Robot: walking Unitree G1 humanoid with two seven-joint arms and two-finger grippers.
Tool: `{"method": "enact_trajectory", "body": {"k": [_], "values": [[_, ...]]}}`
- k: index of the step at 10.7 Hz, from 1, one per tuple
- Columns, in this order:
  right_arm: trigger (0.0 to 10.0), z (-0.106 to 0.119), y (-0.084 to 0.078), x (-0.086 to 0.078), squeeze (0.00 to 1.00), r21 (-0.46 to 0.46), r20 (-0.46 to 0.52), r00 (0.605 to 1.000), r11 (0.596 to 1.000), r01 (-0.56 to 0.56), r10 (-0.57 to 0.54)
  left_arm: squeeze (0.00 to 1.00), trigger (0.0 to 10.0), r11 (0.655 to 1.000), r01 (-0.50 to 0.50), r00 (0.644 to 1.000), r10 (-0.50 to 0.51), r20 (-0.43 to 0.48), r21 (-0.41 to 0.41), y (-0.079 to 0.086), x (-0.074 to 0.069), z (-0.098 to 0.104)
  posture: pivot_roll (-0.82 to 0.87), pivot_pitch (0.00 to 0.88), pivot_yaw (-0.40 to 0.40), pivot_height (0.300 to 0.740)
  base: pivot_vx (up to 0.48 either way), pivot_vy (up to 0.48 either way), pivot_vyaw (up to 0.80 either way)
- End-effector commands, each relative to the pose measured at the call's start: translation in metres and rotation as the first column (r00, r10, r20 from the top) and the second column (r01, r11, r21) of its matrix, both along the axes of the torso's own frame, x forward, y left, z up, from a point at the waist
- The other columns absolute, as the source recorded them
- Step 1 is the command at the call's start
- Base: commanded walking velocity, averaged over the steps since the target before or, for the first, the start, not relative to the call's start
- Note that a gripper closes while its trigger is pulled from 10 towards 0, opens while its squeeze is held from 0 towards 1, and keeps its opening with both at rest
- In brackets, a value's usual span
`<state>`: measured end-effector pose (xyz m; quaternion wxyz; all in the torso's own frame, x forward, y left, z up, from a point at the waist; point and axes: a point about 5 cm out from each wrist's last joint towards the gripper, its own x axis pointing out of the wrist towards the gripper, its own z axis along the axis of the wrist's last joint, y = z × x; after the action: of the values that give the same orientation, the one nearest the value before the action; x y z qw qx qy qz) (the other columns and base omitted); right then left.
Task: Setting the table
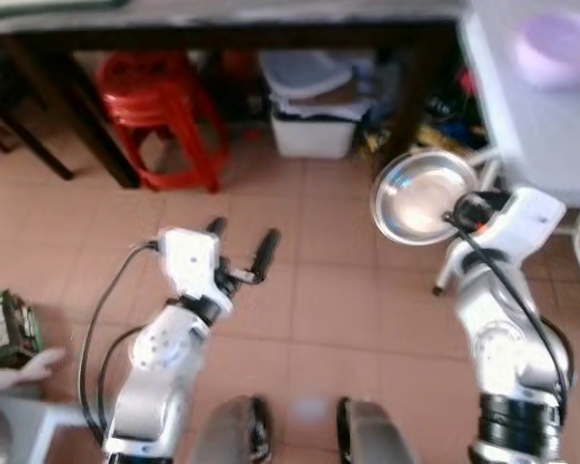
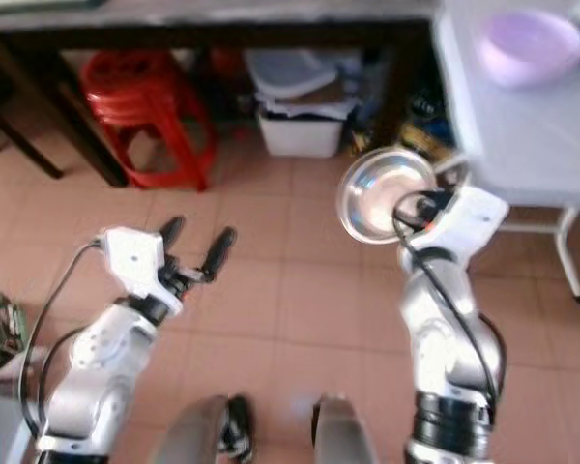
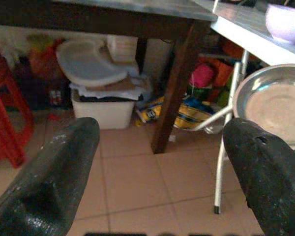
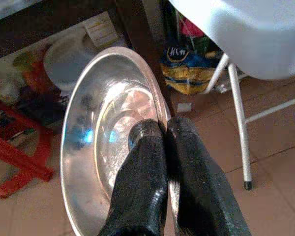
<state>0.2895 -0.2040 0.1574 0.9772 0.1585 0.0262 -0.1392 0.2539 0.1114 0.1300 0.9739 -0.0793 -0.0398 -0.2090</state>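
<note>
Right gripper (image 4: 163, 129) pinched tight on the rim of the shiny round steel dish (image 1: 420, 196), one black finger inside the bowl, the other behind the lip, no gap between them but the metal. Dish held on edge, hollow face turned toward the camera, up in the air over the tiled floor (image 1: 319, 290), just left of the white folding table (image 1: 532, 116) and not yet above its top. Pale lilac bowl (image 1: 558, 48) already sitting at the far end of that table.

Left gripper (image 1: 240, 253) out in front on the left, fingers spread wide, holding nothing, well apart from the dish. Beyond it, a red plastic stool (image 1: 159, 116) and a white lidded storage bin (image 1: 314, 101) tucked under the dark wooden table (image 1: 222, 24).

Risks from here, as judged: a thin rim grip on slick metal, so a swing or a jolt likely to let the dish pivot or slide out and clatter down. Table edge close on the right, so a low approach likely to knock the dish against it. Setting down too far along, a bump into the lilac bowl.
</note>
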Motion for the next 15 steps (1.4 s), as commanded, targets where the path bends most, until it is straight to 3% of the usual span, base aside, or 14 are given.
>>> {"method": "enact_trajectory", "body": {"k": [1, 4, 8, 12, 15], "values": [[10.0, 0.004, 0.01, 0.003, 0.0, -0.005, 0.03, 0.999, 0.999, -0.043, 0.043, 0.0, 10.0, 0.999, -0.037, 0.999, 0.037, -0.01, 0.028, 0.009, 0.0, -0.004, -0.08, 0.208, 0.046, 0.74, 0.33, 0.349, 0.0], [10.0, 0.022, 0.018, 0.007, 0.0, -0.159, 0.126, 0.985, 0.983, -0.097, 0.117, 0.0, 10.0, 0.997, -0.075, 0.997, 0.075, 0.005, 0.015, 0.009, 0.005, -0.003, -0.09, 0.173, 0.039, 0.74, 0.341, 0.337, 0.0], [10.0, 0.04, 0.021, 0.009, 0.0, -0.299, 0.231, 0.962, 0.952, -0.07, 0.143, 0.0, 10.0, 0.997, -0.077, 0.996, 0.076, 0.041, 0.005, 0.003, 0.013, 0.003, -0.09, 0.148, 0.039, 0.74, 0.471, 0.0, 0.0], [10.0, 0.036, 0.026, 0.011, 0.0, -0.298, 0.246, 0.961, 0.953, -0.047, 0.124, 0.0, 10.0, 0.999, -0.028, 0.996, 0.025, 0.084, 0.029, -0.006, 0.019, 0.007, -0.09, 0.128, 0.046, 0.74, 0.473, 0.0, 0.0], [10.0, 0.047, 0.029, 0.017, 0.0, -0.312, 0.29, 0.95, 0.95, -0.025, 0.12, 0.0, 10.0, 0.999, -0.039, 0.995, 0.036, 0.098, 0.028, -0.006, 0.022, 0.009, -0.09, 0.129, 0.051, 0.74, 0.465, 0.0, 0.0]]}}
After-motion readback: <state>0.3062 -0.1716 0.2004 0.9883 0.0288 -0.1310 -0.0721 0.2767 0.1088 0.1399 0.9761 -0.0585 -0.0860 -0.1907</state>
